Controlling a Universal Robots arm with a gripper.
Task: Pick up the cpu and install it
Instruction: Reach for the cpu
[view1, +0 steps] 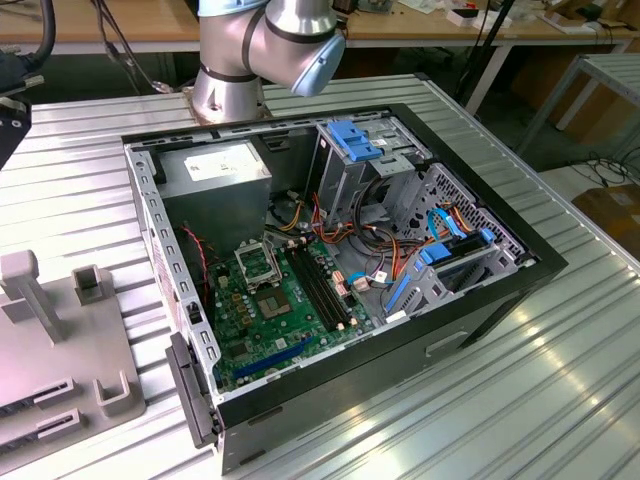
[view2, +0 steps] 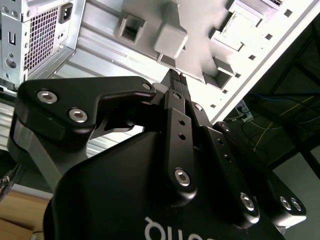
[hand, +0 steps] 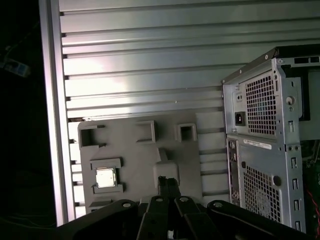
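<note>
The cpu (hand: 105, 177), a small silver-grey square, lies flat in a raised holder on the grey fixture plate (hand: 130, 155). In both wrist views my gripper (hand: 167, 182) hangs above that plate, shut with its black fingers pressed together and nothing between them. It stands over a blocky post of the plate, a short way to the side of the cpu, not touching it. The fingertips (view2: 174, 76) point at the grey plate (view2: 200, 45). In the exterior view the open computer case (view1: 520, 265) shows the green motherboard (view1: 300, 320) with its metal socket frame (view1: 257, 262).
The case's rear panel (hand: 260, 150) stands close beside the fixture plate. The plate (view1: 60, 340) lies at the exterior view's left on the ribbed metal table (view1: 560, 400). The arm's base (view1: 250, 60) rises behind the case. The table edge (hand: 50, 125) drops into darkness.
</note>
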